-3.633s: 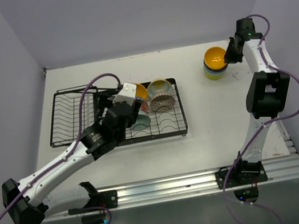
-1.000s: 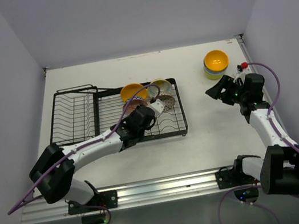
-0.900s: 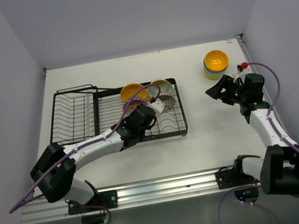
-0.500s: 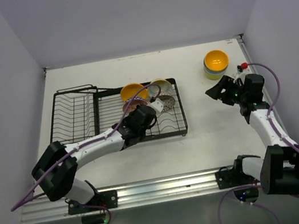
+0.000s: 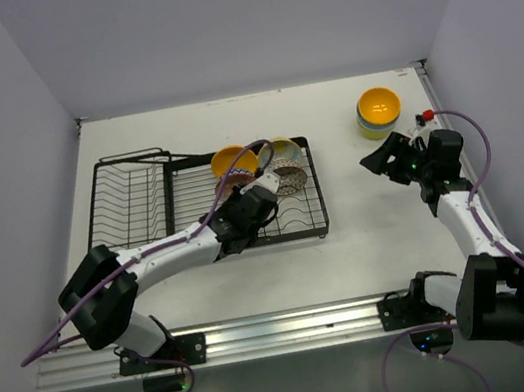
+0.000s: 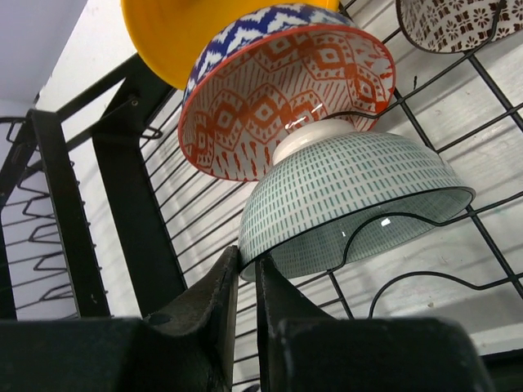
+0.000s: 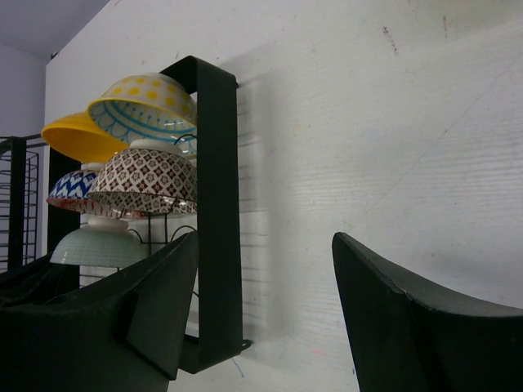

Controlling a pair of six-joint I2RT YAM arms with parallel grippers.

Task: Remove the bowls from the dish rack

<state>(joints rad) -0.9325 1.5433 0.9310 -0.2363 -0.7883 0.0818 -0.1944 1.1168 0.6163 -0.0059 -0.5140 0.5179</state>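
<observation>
The black wire dish rack [image 5: 130,194] lies left of centre. In its right section, bowls stand on edge: an orange-yellow one [image 6: 180,33], a red-and-blue patterned one [image 6: 286,106], a pale teal one [image 6: 351,196] and a brown patterned one [image 6: 458,20]. My left gripper [image 6: 245,265] is shut on the pale teal bowl's lower rim, one finger inside and one outside. My right gripper [image 5: 378,160] hangs open over the bare table to the right of the rack, facing it, with nothing between its fingers [image 7: 155,286].
A stack of bowls with a yellow one on top [image 5: 378,110] stands at the back right of the table. A yellow-dotted bowl [image 7: 147,102] leans against the rack's right end frame [image 7: 219,212]. The rack's left slotted section holds nothing.
My left jaws have closed onto the pale teal bowl's rim over the last second. The right arm, earlier at the yellow stack, has drawn back and now holds still.
</observation>
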